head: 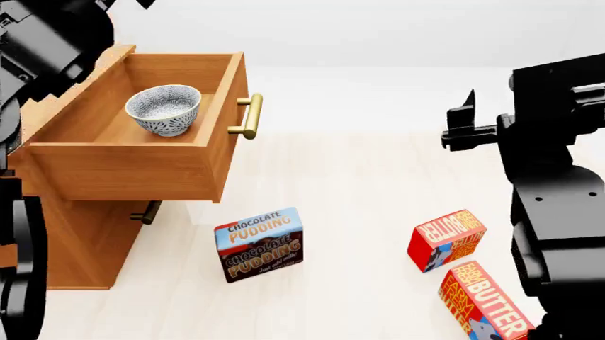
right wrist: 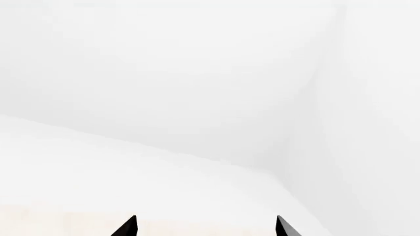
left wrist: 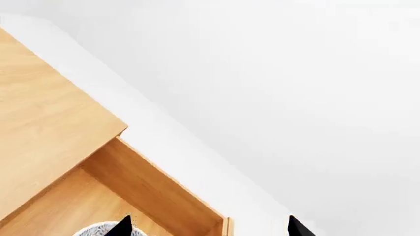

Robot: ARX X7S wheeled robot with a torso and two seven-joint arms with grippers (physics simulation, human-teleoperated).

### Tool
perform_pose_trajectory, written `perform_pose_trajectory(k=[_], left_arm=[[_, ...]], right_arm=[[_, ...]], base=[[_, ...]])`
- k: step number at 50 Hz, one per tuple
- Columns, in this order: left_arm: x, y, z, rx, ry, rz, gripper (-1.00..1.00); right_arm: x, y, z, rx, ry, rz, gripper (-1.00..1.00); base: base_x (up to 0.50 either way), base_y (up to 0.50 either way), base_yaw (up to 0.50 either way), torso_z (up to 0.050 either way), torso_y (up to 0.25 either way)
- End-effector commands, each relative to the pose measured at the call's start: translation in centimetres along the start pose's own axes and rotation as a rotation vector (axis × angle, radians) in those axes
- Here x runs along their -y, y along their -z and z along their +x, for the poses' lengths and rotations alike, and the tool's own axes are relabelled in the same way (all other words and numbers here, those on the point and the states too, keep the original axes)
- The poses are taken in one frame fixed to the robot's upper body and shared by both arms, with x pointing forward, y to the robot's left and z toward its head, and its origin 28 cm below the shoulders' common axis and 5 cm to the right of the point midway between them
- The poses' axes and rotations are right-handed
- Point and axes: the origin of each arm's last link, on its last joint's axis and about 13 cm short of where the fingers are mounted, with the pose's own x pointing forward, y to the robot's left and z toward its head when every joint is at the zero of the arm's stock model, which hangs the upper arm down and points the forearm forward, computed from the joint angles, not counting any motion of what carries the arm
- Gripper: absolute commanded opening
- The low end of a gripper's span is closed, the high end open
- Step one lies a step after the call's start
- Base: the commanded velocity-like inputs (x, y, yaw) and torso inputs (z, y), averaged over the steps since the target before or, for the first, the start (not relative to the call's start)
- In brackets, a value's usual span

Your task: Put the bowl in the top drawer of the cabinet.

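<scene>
The speckled white bowl (head: 164, 108) stands upright inside the top drawer (head: 132, 170), which is pulled out of the light-brown cabinet (head: 85, 248). The drawer's brass handle (head: 249, 115) sticks out toward the middle. In the left wrist view my left gripper (left wrist: 210, 227) is open and holds nothing. It hovers over the drawer's inner corner (left wrist: 144, 182), with the bowl's rim (left wrist: 98, 230) beside one fingertip. My right gripper (right wrist: 204, 228) is open and empty, held up in the air at the right (head: 463, 120), far from the cabinet.
A chocolate pudding box (head: 260, 243) stands on the pale floor in front of the cabinet. Two red butter boxes (head: 446, 238) (head: 482, 301) lie at the right near my right arm. The lower drawer's handle (head: 146, 211) shows under the open drawer.
</scene>
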Motion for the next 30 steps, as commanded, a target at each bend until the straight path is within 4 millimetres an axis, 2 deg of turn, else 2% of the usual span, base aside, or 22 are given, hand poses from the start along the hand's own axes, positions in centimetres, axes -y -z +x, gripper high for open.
perform_pose_trajectory(k=[1,8,12,14,23,30], left_arm=[[0.6,-0.7,-4.7,0.116,0.236,0.070,1.00],[0.1,-0.3,-8.9,0.245,0.337,0.154,1.00],[-1.2,1.0,-12.0,0.305,0.407,0.203,1.00],[-1.9,1.6,-12.9,0.315,0.427,0.216,1.00],[-4.3,4.1,-13.8,0.297,0.466,0.252,1.00],[-5.5,5.8,-15.5,0.294,0.526,0.290,1.00]], right_arm=[[0.9,-2.5,-1.4,0.089,0.059,0.108,1.00],[0.8,-4.5,-3.5,0.154,0.064,0.162,1.00],[1.1,-5.5,-5.1,0.209,0.069,0.184,1.00],[1.3,-5.8,-5.9,0.244,0.082,0.182,1.00],[1.2,-5.6,-8.5,0.328,0.094,0.190,1.00],[1.2,-5.0,-10.3,0.383,0.105,0.180,1.00]], base=[[0.00,0.00,0.00,0.000,0.000],[0.00,0.00,0.00,0.000,0.000],[0.00,0.00,0.00,0.000,0.000],[0.00,0.00,0.00,0.000,0.000],[0.00,0.00,0.00,0.000,0.000],[0.00,0.00,0.00,0.000,0.000]])
